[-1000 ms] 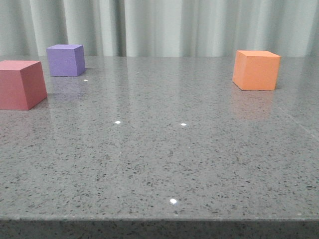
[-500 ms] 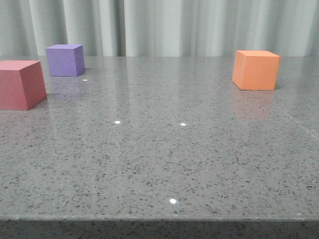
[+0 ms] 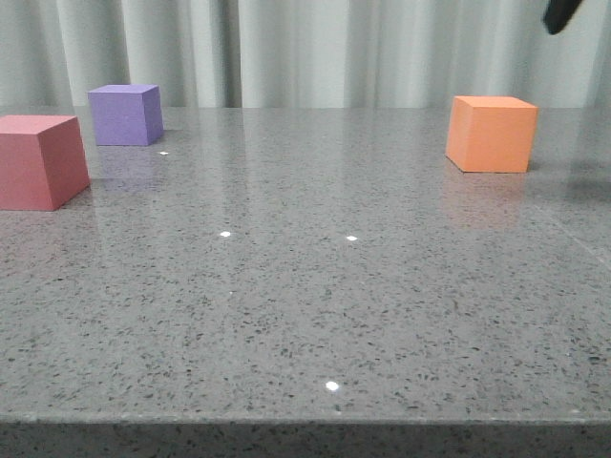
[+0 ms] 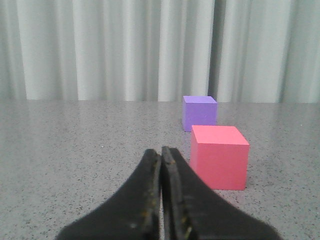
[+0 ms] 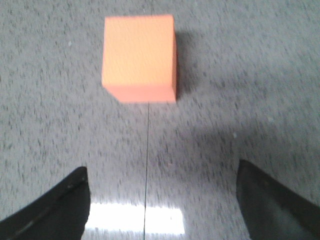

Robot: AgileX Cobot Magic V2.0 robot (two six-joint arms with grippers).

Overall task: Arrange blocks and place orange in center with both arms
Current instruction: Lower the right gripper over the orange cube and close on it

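The orange cube (image 3: 491,134) sits at the far right of the grey table; it also shows in the right wrist view (image 5: 139,57). The purple cube (image 3: 125,114) stands at the far left, the red-pink cube (image 3: 40,161) nearer at the left edge. My right gripper (image 5: 162,172) is open and empty, above the table a little short of the orange cube; a dark tip of it (image 3: 560,13) shows at the top right of the front view. My left gripper (image 4: 161,152) is shut and empty, low over the table, short of the red-pink cube (image 4: 218,156) and purple cube (image 4: 200,112).
The speckled grey table (image 3: 305,305) ends in a front edge near the camera. A pale pleated curtain (image 3: 315,48) hangs behind it. A thin seam (image 5: 147,150) runs across the tabletop below the right gripper.
A dark tip of the right gripper has come into the top right corner of the front view. The three cubes have not moved.
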